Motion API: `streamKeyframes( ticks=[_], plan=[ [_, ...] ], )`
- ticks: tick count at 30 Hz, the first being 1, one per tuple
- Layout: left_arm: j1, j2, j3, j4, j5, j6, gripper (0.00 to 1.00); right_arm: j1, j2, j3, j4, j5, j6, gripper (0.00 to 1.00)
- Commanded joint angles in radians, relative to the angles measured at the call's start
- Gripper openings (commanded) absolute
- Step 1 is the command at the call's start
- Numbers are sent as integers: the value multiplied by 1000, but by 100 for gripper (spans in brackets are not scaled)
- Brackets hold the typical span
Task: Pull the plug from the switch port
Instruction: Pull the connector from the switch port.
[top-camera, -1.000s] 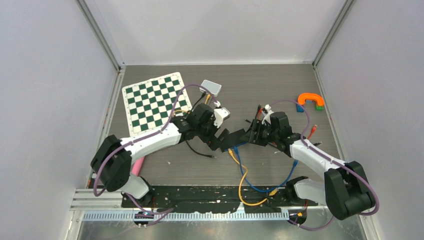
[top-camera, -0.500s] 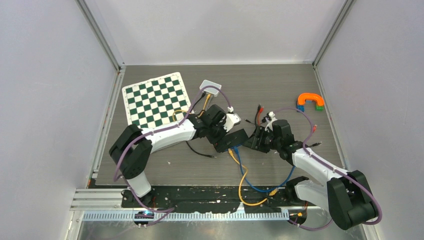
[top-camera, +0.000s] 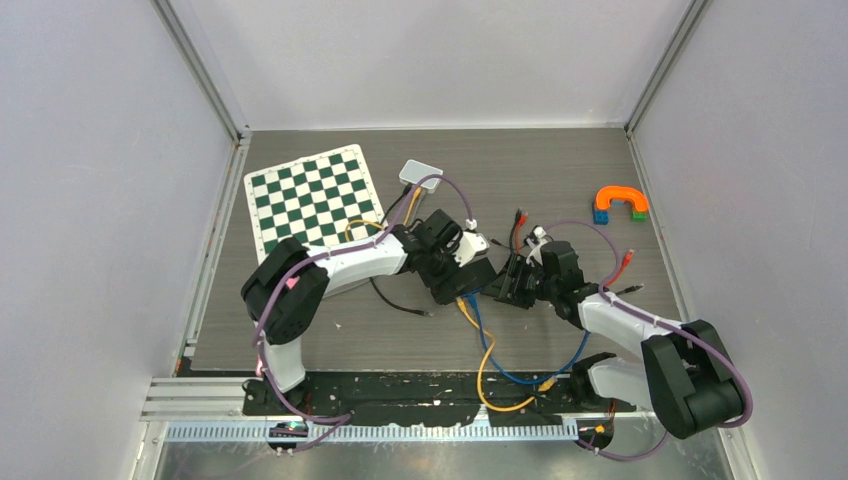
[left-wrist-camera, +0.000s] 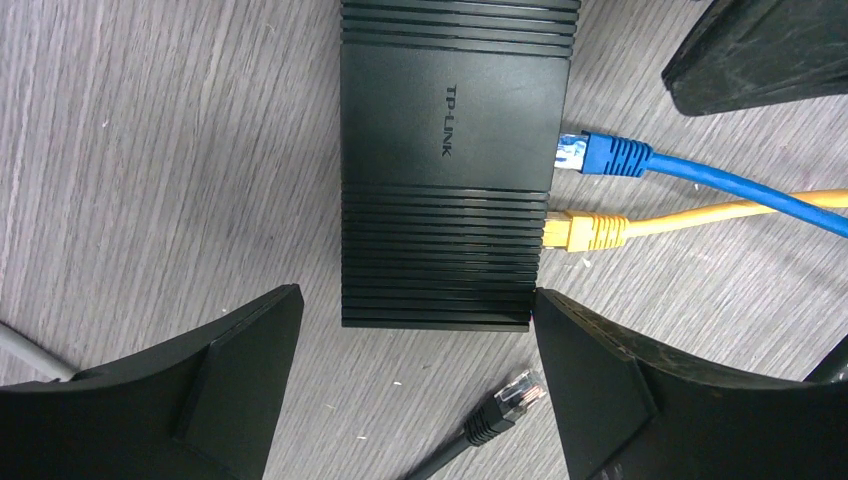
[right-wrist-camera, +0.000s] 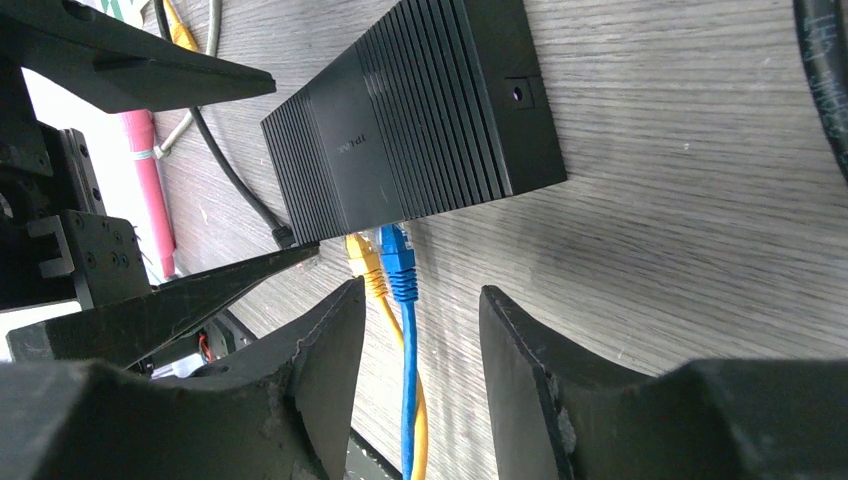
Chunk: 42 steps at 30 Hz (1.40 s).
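Note:
A black TP-LINK switch (left-wrist-camera: 450, 150) lies flat on the wood table; it also shows in the right wrist view (right-wrist-camera: 400, 140). A blue plug (left-wrist-camera: 600, 157) and a yellow plug (left-wrist-camera: 585, 230) sit in two ports on its side. My left gripper (left-wrist-camera: 415, 335) is open and empty, its fingers either side of the switch's near end. My right gripper (right-wrist-camera: 422, 300) is open, with the blue plug (right-wrist-camera: 397, 262) and its cable between the fingers, untouched. The yellow plug (right-wrist-camera: 362, 262) is beside the left finger. In the top view both grippers (top-camera: 468, 278) (top-camera: 503, 282) meet over the switch.
A loose black plug (left-wrist-camera: 505, 400) lies on the table by my left gripper's right finger. A chessboard (top-camera: 312, 200), a white box (top-camera: 421, 174) and an orange and blue toy (top-camera: 620, 203) lie farther back. Blue and yellow cables (top-camera: 490, 360) loop toward the near edge.
My left arm has swung right and its gripper has closed in on the switch. My right gripper has shifted slightly toward the near edge. Both stay open.

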Motion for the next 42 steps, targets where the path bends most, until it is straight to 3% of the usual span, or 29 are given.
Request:
streamKeyframes(
  ticks=[1,8,16,38,42],
  plan=[
    [0,20,37,6,46,19,84,5,33,-3,97,-36,29,52],
    [0,37,25,11,55,19,83,5,88,2,130,-51,31,52],
    [0,41,16,12,53,22,55,11,152,2,206,-99,49,44],
    [-1,27,-9,8,86,29,47,35,361,-30,517,-136,179,38],
    [-1,29,-7,6,82,31,47,35,386,-25,538,-152,183,33]
  ],
)
